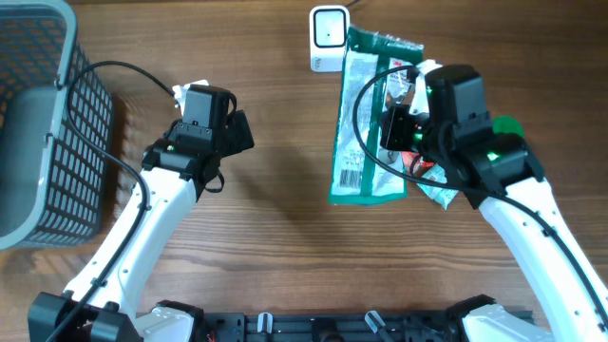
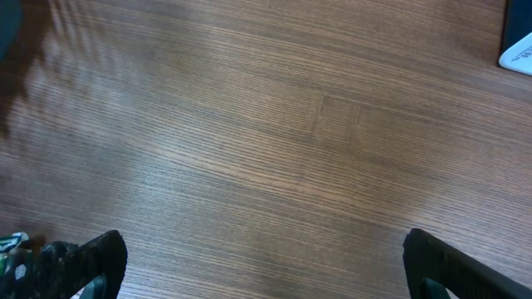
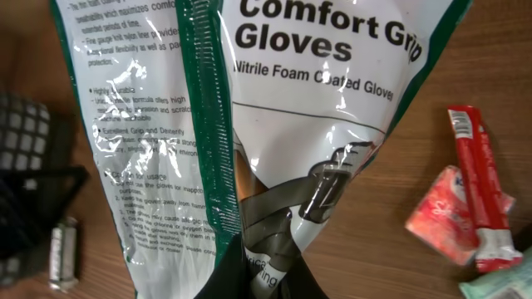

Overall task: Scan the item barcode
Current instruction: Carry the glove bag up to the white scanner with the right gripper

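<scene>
A brown wooden tabletop (image 1: 275, 237) is seen filling the background, its fine grain washed by soft pale glare in places.

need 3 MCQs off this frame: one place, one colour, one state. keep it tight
1. In the overhead view, where is the white scanner relative to the glove packet?
A. at its top-left corner
B. below its bottom end
C. far off to its right

2. What colour is the glove packet's edge trim?
A. red
B. green
C. blue

3. What is the right gripper doing?
A. open, holding nothing
B. shut on the glove packet
C. out of view

Answers:
1 A: the scanner sits right beside the packet's upper end.
2 B: a green strip runs down the packet in the right wrist view.
3 B: its fingers pinch the packet's film at the bottom of the right wrist view.
</scene>
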